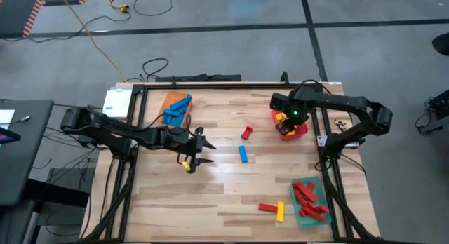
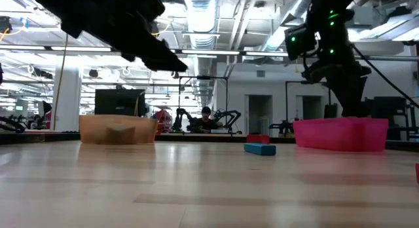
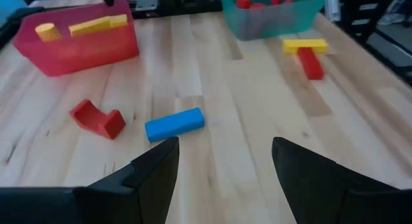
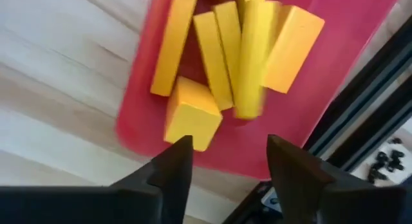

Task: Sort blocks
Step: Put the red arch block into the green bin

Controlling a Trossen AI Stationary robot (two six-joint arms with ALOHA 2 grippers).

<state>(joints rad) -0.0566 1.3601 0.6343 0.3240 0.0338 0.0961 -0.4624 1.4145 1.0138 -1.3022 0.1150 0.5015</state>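
My right gripper stands open, pointing down over the red tray, which holds several yellow blocks; one of them shows blurred. My left gripper is open above the middle of the table with nothing between its fingers. A blue block and a red block lie flat on the wood just beyond it. In the high view a yellow block shows against one finger of the left gripper.
An orange tray with blue blocks stands at the far left. A green tray with red blocks stands at the near right. Beside it a red block and a yellow block lie on the table.
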